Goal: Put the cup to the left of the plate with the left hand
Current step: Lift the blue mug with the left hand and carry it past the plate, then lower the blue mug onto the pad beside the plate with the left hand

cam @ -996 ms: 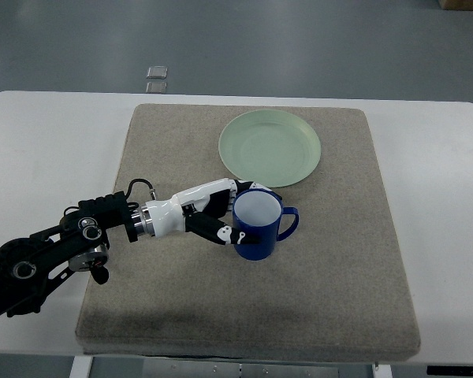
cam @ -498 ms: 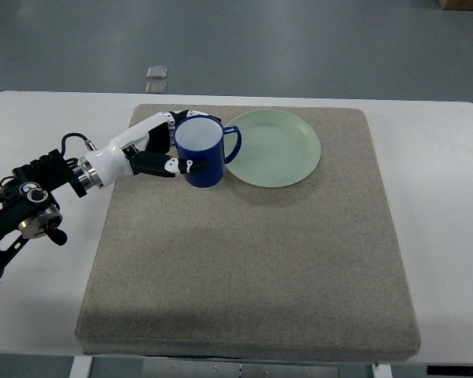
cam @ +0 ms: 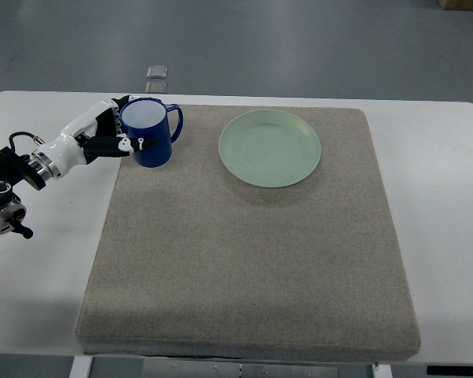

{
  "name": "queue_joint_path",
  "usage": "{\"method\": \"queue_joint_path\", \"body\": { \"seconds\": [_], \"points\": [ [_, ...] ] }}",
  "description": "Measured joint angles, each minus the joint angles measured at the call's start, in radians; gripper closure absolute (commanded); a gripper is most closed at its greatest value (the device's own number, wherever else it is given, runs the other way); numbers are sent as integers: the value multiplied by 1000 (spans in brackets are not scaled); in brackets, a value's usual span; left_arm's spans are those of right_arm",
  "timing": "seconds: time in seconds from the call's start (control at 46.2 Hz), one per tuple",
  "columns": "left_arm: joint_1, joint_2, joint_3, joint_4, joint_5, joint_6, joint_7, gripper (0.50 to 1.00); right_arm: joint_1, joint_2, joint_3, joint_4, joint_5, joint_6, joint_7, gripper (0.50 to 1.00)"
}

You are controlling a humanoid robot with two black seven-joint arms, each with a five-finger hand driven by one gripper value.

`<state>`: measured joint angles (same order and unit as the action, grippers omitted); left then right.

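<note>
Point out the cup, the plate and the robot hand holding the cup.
cup point(cam: 151, 146), top view, on its blue outer wall below the rim
plate point(cam: 270, 147), top view, on the flat green middle
left robot hand point(cam: 110, 135), top view, on the fingers wrapped around the cup's left side

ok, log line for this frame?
left hand grasping blue cup | cup left of green plate, apart | over mat's left corner
</note>
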<state>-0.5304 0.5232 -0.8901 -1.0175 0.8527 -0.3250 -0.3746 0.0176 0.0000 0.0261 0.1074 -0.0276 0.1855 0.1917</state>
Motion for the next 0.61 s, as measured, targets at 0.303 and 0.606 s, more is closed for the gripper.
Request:
{"method": "queue_joint_path", "body": {
  "seconds": [0.303, 0.606],
  "points": [
    [6, -15, 15, 55, -1, 71, -27, 1000, 0, 0, 0, 0, 0, 0, 0, 568],
    [27, -63, 20, 93, 6, 86, -51, 992, 1, 0, 0, 0, 0, 0, 0, 568]
  ]
}}
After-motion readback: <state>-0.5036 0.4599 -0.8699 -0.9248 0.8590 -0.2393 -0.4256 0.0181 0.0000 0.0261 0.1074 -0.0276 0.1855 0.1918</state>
